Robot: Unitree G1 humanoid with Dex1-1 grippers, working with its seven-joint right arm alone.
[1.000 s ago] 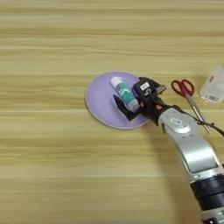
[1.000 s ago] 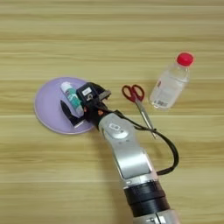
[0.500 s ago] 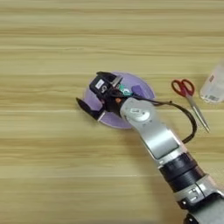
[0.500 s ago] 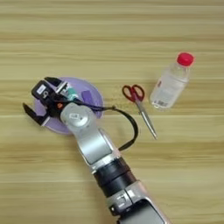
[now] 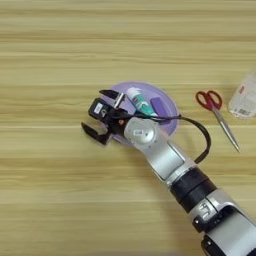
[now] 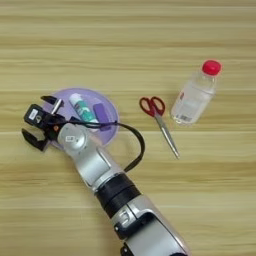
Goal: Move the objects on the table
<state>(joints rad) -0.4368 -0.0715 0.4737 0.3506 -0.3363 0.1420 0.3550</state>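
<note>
Both head-mounted eyes look steeply down on the table [image 5: 50, 40], sharing its middle, slightly offset sideways.

Gripper [image 5: 101, 116] (fingers spread) hangs at purple plate's [image 5: 169, 106] left rim.

Bare table [image 6: 125, 45] far side and left; scissors [image 6: 159, 120] between plate [image 6: 111, 125] and bottle [image 6: 196, 94].

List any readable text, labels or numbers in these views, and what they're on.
No text can be quoted.
Clear bottle with a red cap: white label with faint marks, too blurred to read.
Teal-and-white tube on the purple plate: print too small to read.
Tool: a small white sticker on its black body, illegible.
Red-handled scissors and table: no markings visible.
</note>
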